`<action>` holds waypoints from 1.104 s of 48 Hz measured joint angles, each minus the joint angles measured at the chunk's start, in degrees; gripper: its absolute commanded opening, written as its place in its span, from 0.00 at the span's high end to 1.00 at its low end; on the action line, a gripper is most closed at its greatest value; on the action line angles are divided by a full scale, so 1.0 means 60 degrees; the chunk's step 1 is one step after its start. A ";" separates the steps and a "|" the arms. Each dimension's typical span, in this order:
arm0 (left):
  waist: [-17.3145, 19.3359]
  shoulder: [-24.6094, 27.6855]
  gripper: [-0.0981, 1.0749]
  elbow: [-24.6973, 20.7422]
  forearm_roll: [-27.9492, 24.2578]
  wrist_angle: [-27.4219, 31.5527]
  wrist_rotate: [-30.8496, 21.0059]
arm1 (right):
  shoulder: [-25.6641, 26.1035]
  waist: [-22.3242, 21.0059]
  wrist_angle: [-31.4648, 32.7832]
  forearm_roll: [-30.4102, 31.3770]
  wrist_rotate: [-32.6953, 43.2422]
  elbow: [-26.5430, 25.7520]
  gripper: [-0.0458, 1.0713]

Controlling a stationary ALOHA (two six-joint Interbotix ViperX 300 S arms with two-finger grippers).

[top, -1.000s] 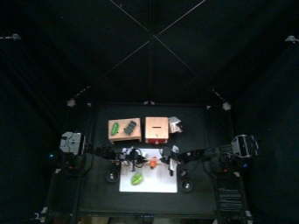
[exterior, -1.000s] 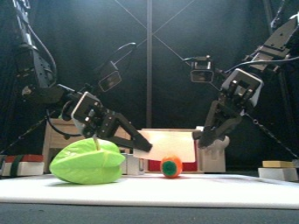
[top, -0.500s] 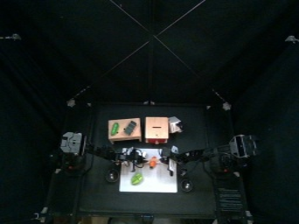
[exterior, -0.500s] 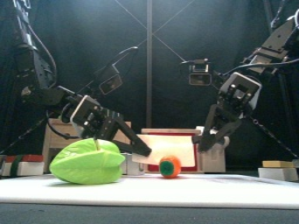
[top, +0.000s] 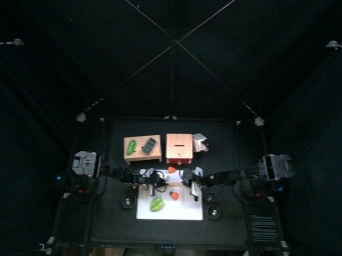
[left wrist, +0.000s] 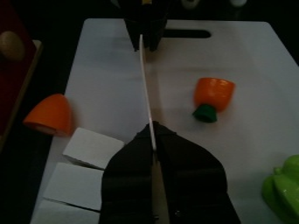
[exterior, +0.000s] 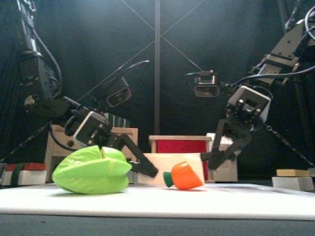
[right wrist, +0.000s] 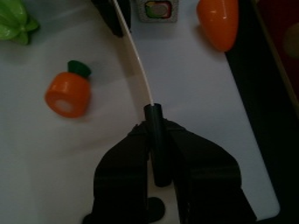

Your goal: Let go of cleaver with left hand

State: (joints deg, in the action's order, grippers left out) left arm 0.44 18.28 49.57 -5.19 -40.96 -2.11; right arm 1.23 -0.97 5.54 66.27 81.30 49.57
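The cleaver shows edge-on as a thin pale blade (left wrist: 145, 87) over the white cutting board (left wrist: 251, 52). My left gripper (left wrist: 149, 131) is shut on the blade's end. My right gripper (right wrist: 152, 112) is shut on the black handle, with the blade (right wrist: 135, 66) running from it to the left gripper. In the front view the left gripper (exterior: 142, 166) hangs low behind the green vegetable and the right gripper (exterior: 222, 157) stands right of the red box. A carrot top half (left wrist: 212, 94) lies on one side of the blade and an orange piece (left wrist: 49, 114) on the other.
A green leafy vegetable (exterior: 92, 171) lies at the board's front left. White blocks (left wrist: 84, 149) lie by the left jaws. A red-fronted box (exterior: 180, 147) and wooden trays (top: 142, 147) stand behind the board. The board's edge (right wrist: 239, 114) borders the black table.
In the front view the carrot piece has come nearer and looks larger. Both arms have shifted slightly; both grippers still hold the cleaver.
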 measured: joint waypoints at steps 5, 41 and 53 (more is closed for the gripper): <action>0.0029 0.0000 0.59 0.0000 -0.0190 0.0015 0.0000 | -0.0015 0.0015 0.0015 0.0000 0.0015 0.0000 0.65; 0.0073 -0.1025 0.59 0.0146 -0.0703 0.0586 0.0015 | 0.0718 0.0176 0.0103 -0.0015 0.0015 -0.0044 0.65; 0.0073 -0.1553 0.59 0.0161 -0.0718 0.1084 0.0015 | 0.1055 0.0205 0.0146 -0.0015 0.0015 0.0015 0.65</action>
State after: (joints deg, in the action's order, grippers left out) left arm 0.88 8.96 50.54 -9.49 -34.45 -2.02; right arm 7.56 0.26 6.42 66.18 81.39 49.66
